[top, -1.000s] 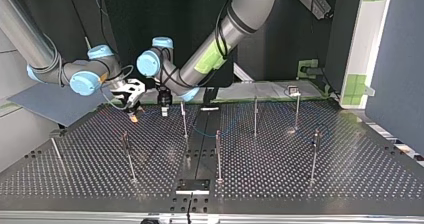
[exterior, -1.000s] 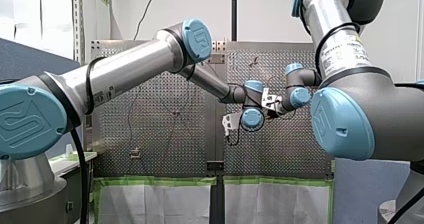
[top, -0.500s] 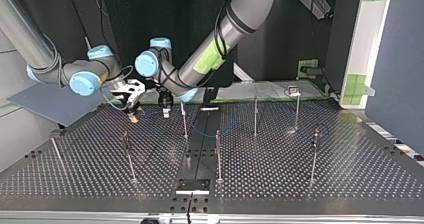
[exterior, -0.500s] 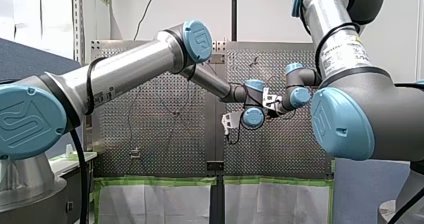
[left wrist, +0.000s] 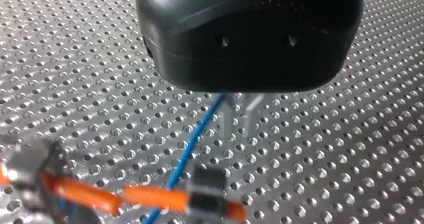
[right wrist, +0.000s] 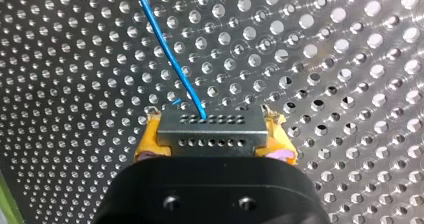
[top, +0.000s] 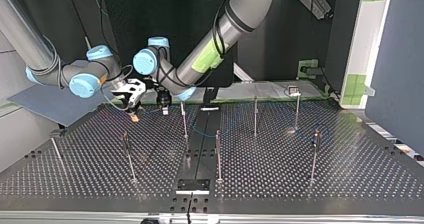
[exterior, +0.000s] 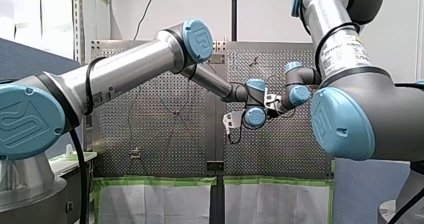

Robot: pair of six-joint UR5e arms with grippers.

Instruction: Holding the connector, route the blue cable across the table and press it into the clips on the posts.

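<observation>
Item: my right gripper (right wrist: 214, 130). It is closed on the flat grey connector (right wrist: 212, 134), a block with two rows of small holes. The yellow pads (right wrist: 146, 140) press against its two ends. It hangs low over the perforated metal table (top: 300, 179), at the far left in the top view.

Item: thin blue cable (right wrist: 167, 49). It leaves the connector's far face and runs away over the table. Its other end is cut off at the right wrist view's edge.

Item: my left gripper (top: 163, 110). It is black and sits just right of the right gripper in the top view, above the cable near the connector. In the left wrist view its own body hides where the cable passes. Open or closed, I cannot tell.

Item: slim upright metal posts (top: 218, 154). They stand spread across the table. The clips are too small to make out, and the cable between the posts shows only as a faint line.
</observation>
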